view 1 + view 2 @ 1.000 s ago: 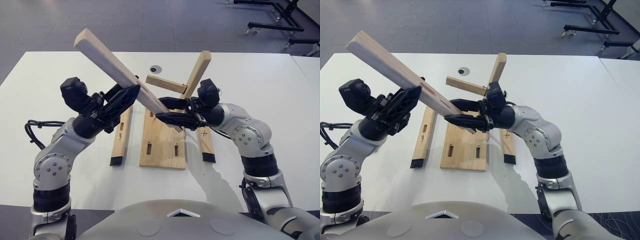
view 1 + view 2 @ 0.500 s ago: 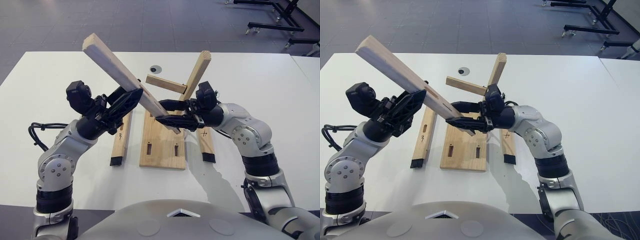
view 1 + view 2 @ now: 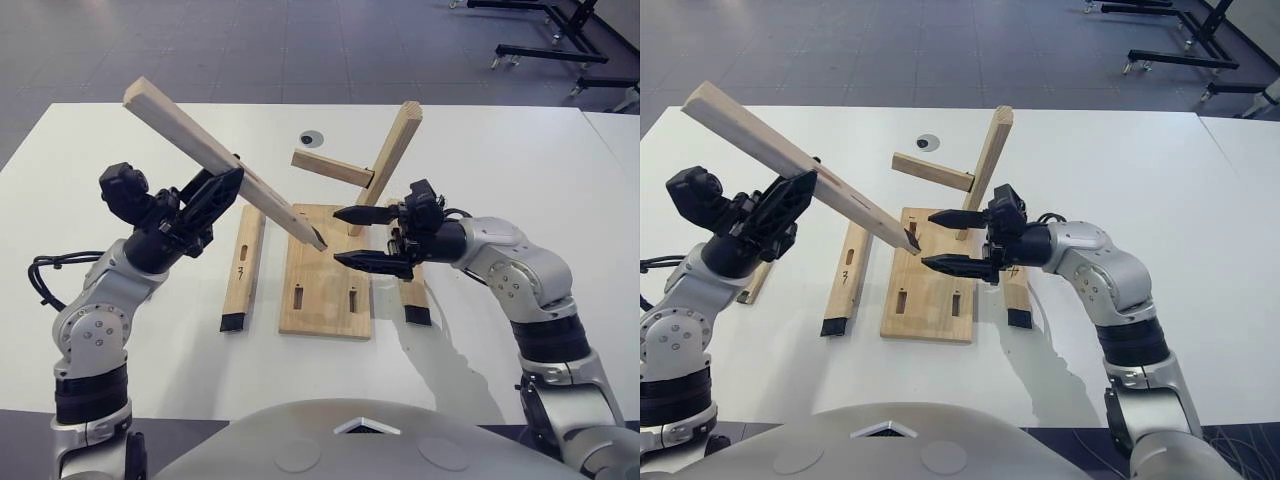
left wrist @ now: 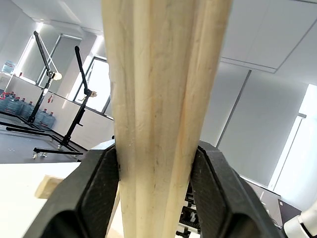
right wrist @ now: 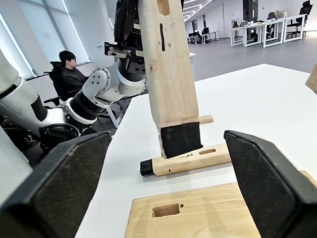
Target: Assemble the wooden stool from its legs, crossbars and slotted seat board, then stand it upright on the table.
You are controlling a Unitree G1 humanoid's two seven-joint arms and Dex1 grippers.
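Roughly a quarter in: first leg with crossbar looks seated in board, left gripper clamps second leg above it, right gripper gapes empty, two legs lie unfitted.

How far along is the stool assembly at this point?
Early. Done: one leg with a crossbar stands tilted at the far end of the seat board, seemingly slotted in. In hand: the left gripper holds a second leg slanted, its black-tipped end over the board; the right gripper is open beside it. Left: two legs lie flat either side of the board, and the stool is not upright.
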